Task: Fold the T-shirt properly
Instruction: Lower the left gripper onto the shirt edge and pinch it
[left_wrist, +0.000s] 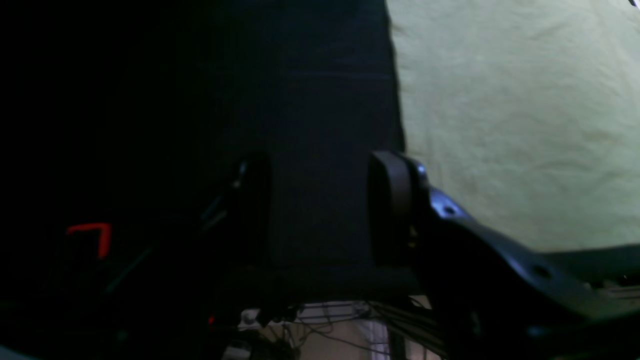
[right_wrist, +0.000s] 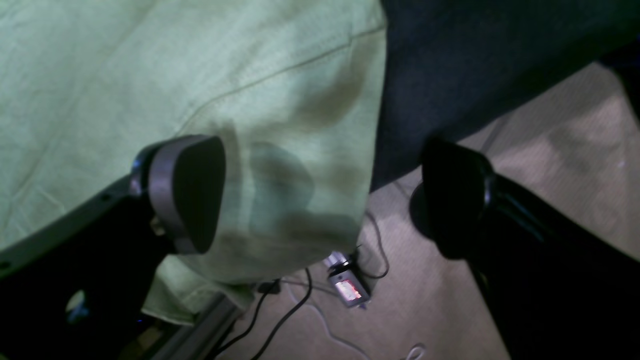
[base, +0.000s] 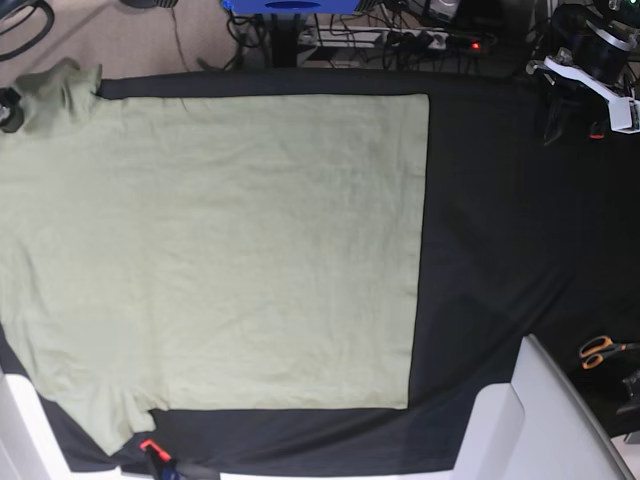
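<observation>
**A:** Where does the T-shirt (base: 220, 250) sit for you right now?

**B:** You have it spread flat on the black cloth of the worktop (base: 500, 250), filling that view's left and middle, hem edge straight down right of the centre. One sleeve (right_wrist: 280, 165) droops over the worktop's edge, with the floor and cables below it.

**A:** And your right claw (right_wrist: 320, 200)?

**B:** Its jaws stand wide apart, straddling that hanging sleeve without touching it, one pad (right_wrist: 187, 192) over the cloth, the other out over the floor. I judge you placed it there to take the sleeve and carry it inward for a first fold.

**A:** The left claw (left_wrist: 317, 210)?

**B:** Jaws parted, nothing between them but black cloth. It sits just beside the shirt's edge, likely waiting so you can grip that side once the sleeve is dealt with.

**A:** So folding hasn't begun?

**B:** Judging by the flat shirt, no.
</observation>
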